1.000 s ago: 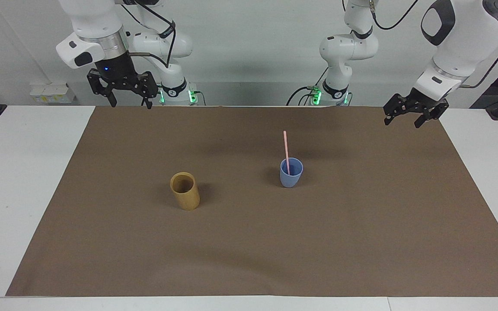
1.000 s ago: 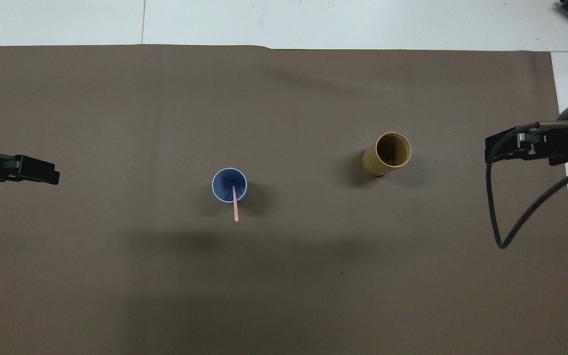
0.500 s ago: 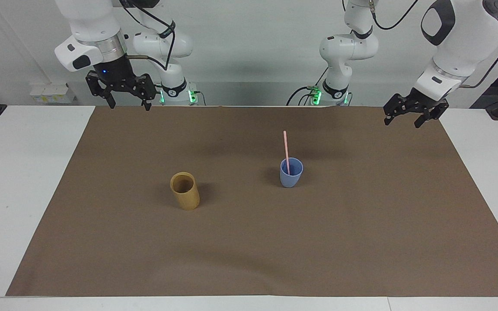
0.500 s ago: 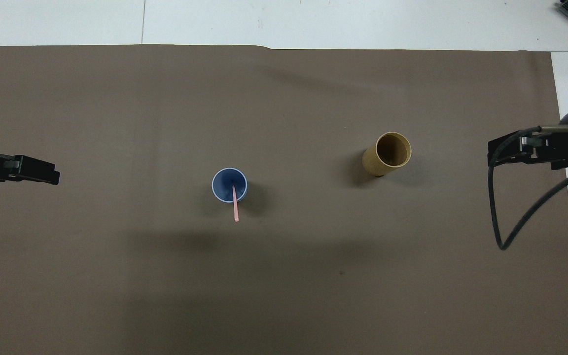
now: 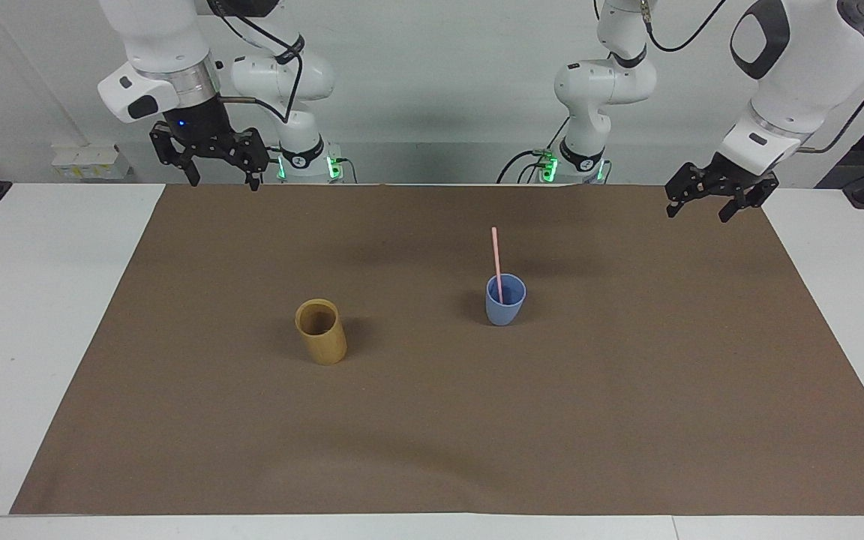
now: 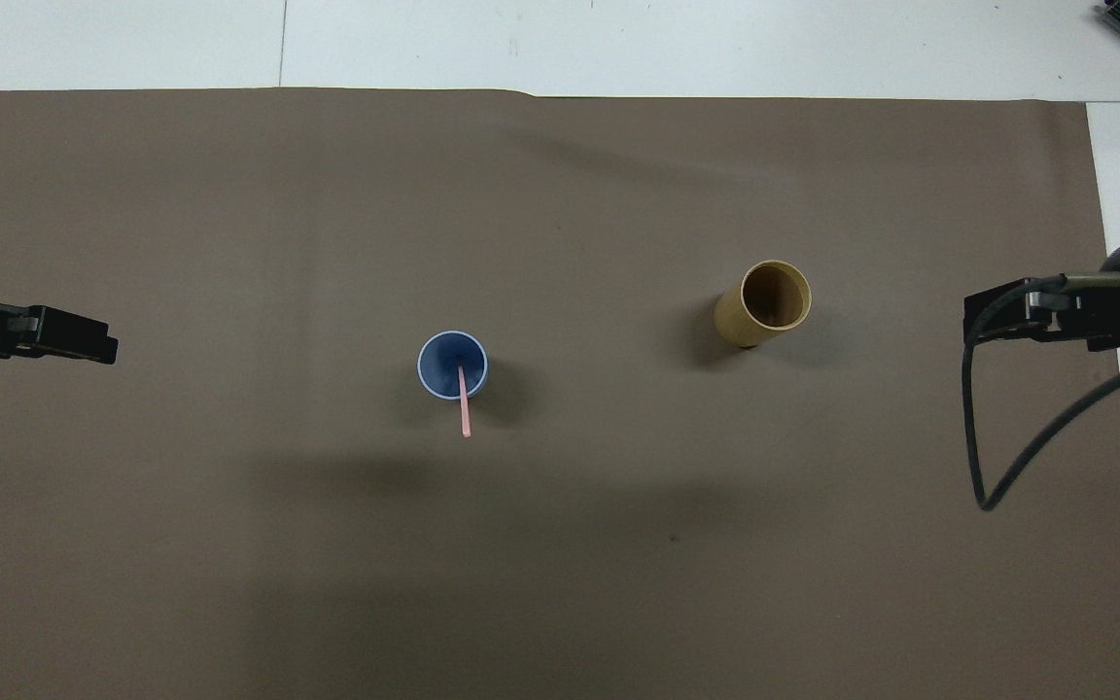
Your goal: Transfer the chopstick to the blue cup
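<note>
The pale-pink chopstick (image 5: 496, 255) stands in the light-blue cup (image 5: 505, 309), leaning on the rim nearest the robots, with about half its length above the rim. From overhead the chopstick (image 6: 464, 408) slants out of the blue cup (image 6: 438, 356) near the mat's middle. My left gripper (image 5: 699, 213) hangs open and empty over the mat's edge at the left arm's end; overhead, the left gripper (image 6: 84, 340) shows side-on. My right gripper (image 5: 223, 180) hangs open and empty over the mat's side edge at the right arm's end.
A taller tan-brown cylindrical cup (image 5: 321, 342) stands empty on the brown mat (image 5: 627, 420), beside the blue cup toward the right arm's end, the same tan cup (image 6: 764, 303) overhead. A black cable (image 6: 1007, 457) loops down from the right arm.
The right gripper has drifted slightly back toward the robots. The left gripper, the cups and the chopstick have not moved.
</note>
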Available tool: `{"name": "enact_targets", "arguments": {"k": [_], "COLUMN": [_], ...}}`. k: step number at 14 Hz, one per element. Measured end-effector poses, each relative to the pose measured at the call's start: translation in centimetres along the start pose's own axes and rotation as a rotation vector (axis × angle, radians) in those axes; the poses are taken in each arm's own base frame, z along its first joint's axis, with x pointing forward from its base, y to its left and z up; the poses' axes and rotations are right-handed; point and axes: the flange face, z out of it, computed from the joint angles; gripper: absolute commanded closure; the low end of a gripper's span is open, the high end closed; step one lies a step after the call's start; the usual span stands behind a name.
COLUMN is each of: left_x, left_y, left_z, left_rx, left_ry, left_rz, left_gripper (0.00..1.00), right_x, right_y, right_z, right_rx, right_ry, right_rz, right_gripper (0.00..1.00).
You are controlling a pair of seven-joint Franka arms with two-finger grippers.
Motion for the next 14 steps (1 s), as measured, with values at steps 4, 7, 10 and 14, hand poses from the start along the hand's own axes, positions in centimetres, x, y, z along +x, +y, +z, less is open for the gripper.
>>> {"name": "enact_targets", "arguments": {"k": [4,7,10,14], "left_x": [0.0,0.0,0.0,0.0], "left_y": [0.0,0.0,0.0,0.0], "left_z": [0.0,0.0,0.0,0.0], "left_rx": [0.0,0.0,0.0,0.0], "left_ry": [0.0,0.0,0.0,0.0], "left_rz": [0.0,0.0,0.0,0.0], "left_gripper": [0.0,0.0,0.0,0.0], "right_x": [-0.04,-0.04,-0.02,-0.03], "right_y": [-0.02,-0.05,-0.11,-0.12], "right_z": [0.2,0.14,0.07,0.14], "right_rx": [-0.001,0.0,0.001,0.001], "right_ry": [-0.003,0.002,0.008,0.006], "right_rz": [0.0,-0.001,-0.002,-0.002], "right_gripper": [0.0,0.0,0.0,0.0]}}
